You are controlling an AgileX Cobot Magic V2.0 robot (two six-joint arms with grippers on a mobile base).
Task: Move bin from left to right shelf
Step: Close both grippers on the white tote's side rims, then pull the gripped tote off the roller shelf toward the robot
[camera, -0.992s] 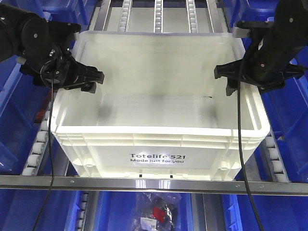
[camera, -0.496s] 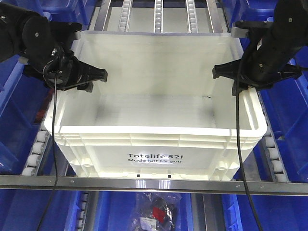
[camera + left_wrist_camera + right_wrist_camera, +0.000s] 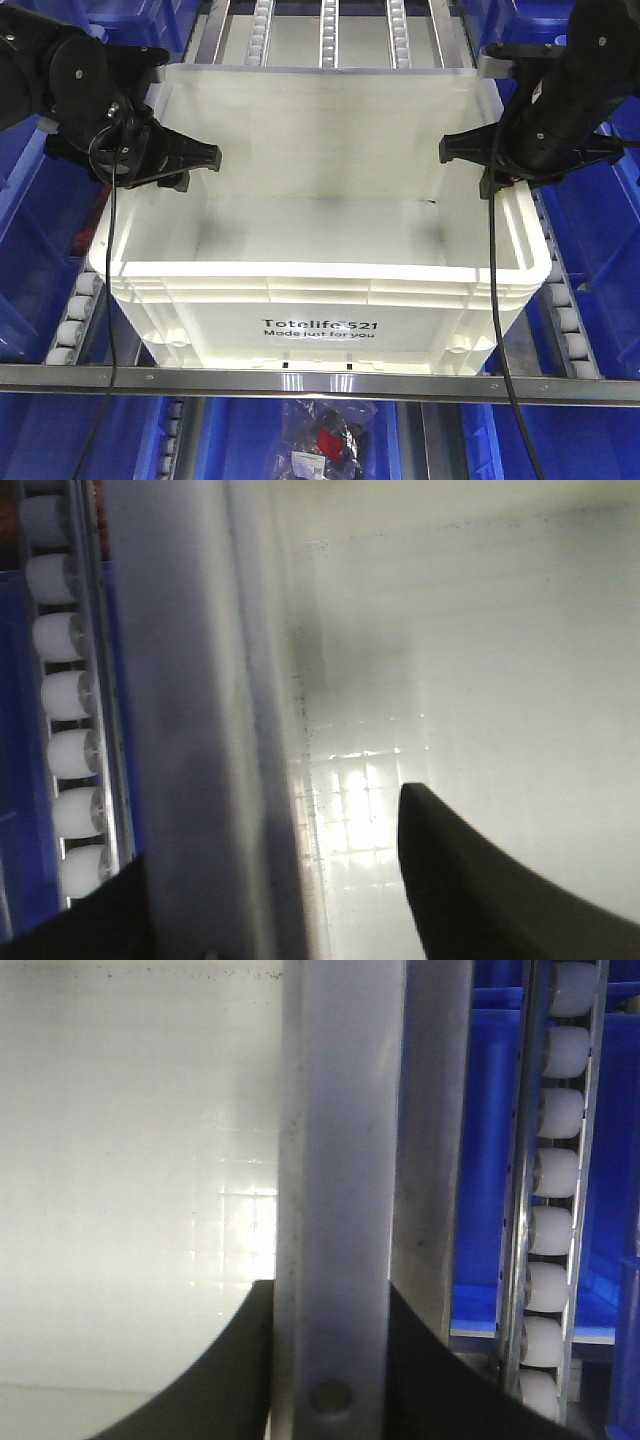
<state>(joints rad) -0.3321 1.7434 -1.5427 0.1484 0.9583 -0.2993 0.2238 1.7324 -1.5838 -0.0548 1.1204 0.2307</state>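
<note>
A large white translucent bin (image 3: 330, 290) marked "Totelife 521" sits on the roller shelf, empty inside. My left gripper (image 3: 185, 165) straddles the bin's left wall (image 3: 190, 730). Its inner finger (image 3: 470, 880) stands apart from the wall, so the jaws are open. My right gripper (image 3: 480, 165) is shut on the bin's right wall (image 3: 340, 1160), with both black fingers pressed against the rim.
White roller tracks (image 3: 75, 310) run under the bin on both sides and behind it (image 3: 330, 30). Blue bins (image 3: 30, 220) flank it left and right (image 3: 605, 220). A metal rail (image 3: 320, 382) crosses the front. A bag of small items (image 3: 325, 440) lies below.
The bin has shifted slightly to the left, with both grippers still at its side walls. Both grippers sit at about the same height in the frame.
</note>
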